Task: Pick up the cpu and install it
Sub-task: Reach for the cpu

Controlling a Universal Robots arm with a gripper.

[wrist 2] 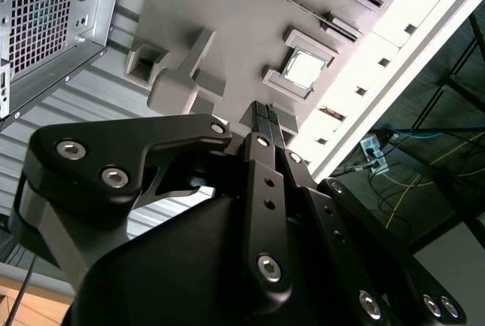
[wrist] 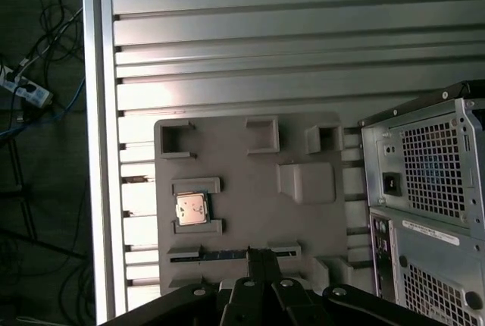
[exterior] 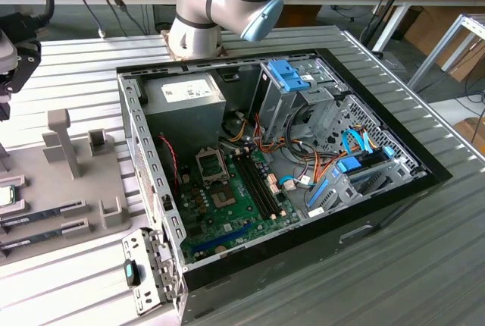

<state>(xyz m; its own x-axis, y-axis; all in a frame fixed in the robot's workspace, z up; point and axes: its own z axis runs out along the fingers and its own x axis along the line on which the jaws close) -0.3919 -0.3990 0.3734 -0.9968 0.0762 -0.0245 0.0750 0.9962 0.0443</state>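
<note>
The open computer case (exterior: 132, 136) on the ribbed metal table (exterior: 424, 265) holds a grey power-supply box (exterior: 186, 98) in one corner, a green motherboard (exterior: 242, 197) on its floor, and a drive cage (exterior: 292, 76) with blue tabs among loose cables. Beside the case, a grey tray (wrist: 242, 189) carries the cpu (wrist: 192, 208). It lies flat between two raised lips near the tray's edge farthest from the case. The gripper (wrist: 256, 252) hangs above the tray, its fingers pressed together and holding nothing, apart from the cpu. In the exterior view the cpu is cut off by the frame, with memory sticks (exterior: 38, 212) in tray slots nearby.
</note>
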